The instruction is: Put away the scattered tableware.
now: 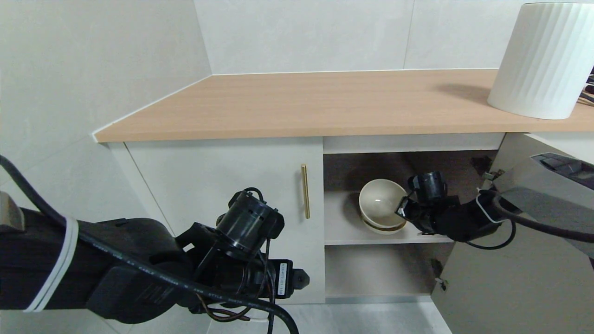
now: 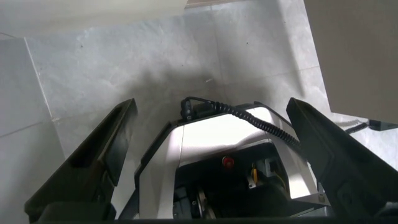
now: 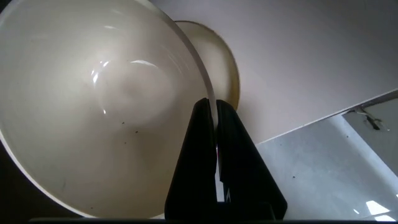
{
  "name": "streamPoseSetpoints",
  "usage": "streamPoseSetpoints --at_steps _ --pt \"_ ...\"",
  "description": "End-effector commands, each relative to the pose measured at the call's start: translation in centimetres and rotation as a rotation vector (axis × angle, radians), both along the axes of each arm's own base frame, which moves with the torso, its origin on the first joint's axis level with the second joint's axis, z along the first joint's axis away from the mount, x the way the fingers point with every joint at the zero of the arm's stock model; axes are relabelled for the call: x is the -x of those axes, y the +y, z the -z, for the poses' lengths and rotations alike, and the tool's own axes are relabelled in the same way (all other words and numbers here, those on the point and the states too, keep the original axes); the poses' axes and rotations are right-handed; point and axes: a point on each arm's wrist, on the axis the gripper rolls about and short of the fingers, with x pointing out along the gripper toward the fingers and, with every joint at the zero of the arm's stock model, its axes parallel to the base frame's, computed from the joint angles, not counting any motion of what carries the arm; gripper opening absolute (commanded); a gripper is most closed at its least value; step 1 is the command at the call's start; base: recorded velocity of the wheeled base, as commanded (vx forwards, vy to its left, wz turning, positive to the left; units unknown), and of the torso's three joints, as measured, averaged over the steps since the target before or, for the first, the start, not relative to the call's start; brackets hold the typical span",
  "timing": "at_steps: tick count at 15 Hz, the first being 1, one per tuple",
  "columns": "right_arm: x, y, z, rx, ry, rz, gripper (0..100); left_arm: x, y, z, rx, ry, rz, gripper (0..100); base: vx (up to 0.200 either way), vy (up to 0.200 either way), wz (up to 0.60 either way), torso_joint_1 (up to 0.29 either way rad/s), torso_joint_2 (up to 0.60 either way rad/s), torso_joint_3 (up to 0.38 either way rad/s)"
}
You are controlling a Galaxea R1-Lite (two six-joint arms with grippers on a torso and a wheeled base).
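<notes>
- Bowl (image 1: 378, 202), cream, lies tilted inside the biggest thing in front of me, the white cabinet (image 1: 408, 143), on the middle shelf (image 1: 345, 234) of its open right-hand compartment
- wooden countertop (image 1: 301, 102) runs along the top of the cabinet into the corner of the pale walls
- open door (image 1: 510, 278) hangs out on the right
- left door (image 1: 222, 195) is shut
- white ribbed cylinder (image 1: 543, 60) stands on the right end of the countertop
- left gripper (image 2: 210, 109) hangs low in front of the left door, its fingers (image 2: 99, 162) spread wide with nothing between them
- right gripper (image 3: 216, 118) is inside the open compartment, pinched tight on the tilted bowl's rim
- second bowl (image 1: 385, 227), darker at the rim, sits on the shelf just beneath the held one
- slim brass handle (image 1: 304, 191) stands upright on the left door's edge
</notes>
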Motion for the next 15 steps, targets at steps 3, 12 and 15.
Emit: streamPoseSetpoints --at_steps 3,12,15 --pt "-0.50 -0.24 0.77 0.008 0.008 0.015 0 -0.02 -0.02 0.06 -0.002 0.001 0.000 100 0.000 0.000 0.00 0.000 0.00 0.000" --pt "-0.74 -0.17 1.34 0.015 0.018 0.018 100 -0.03 -0.03 0.11 -0.003 0.002 0.000 100 0.000 0.000 0.00 0.000 0.00 0.000" --pt "-0.68 -0.19 1.35 0.016 0.021 0.016 100 -0.03 -0.03 0.11 -0.003 0.002 0.000 100 0.000 0.000 0.00 0.000 0.00 0.000"
